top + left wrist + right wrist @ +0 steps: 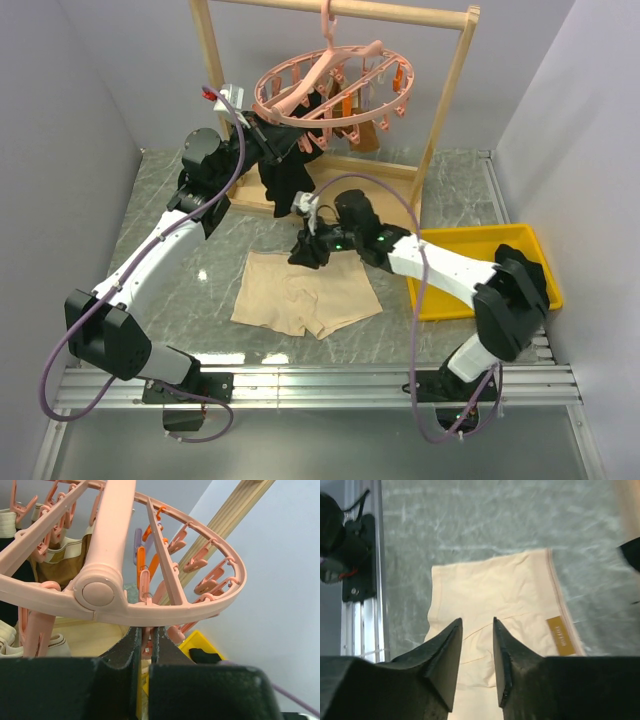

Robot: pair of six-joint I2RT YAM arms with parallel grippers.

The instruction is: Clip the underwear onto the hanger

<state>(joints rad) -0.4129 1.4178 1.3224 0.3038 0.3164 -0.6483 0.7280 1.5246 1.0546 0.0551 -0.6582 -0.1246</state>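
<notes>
The beige underwear (305,292) lies flat on the table; in the right wrist view (495,590) its waistband with a tan label faces right. My right gripper (305,250) (477,625) hovers part open well above the underwear, empty. The pink oval hanger (335,85) hangs by its hook from the wooden rack, tilted. My left gripper (262,125) (145,630) is raised at the ring's left side, shut on a pink clip just under the ring (150,612).
A wooden rack (445,110) stands at the back. Black and brown garments (290,165) hang from the hanger. A yellow tray (470,270) with a dark item sits right. The aluminium rail (320,380) runs along the near edge.
</notes>
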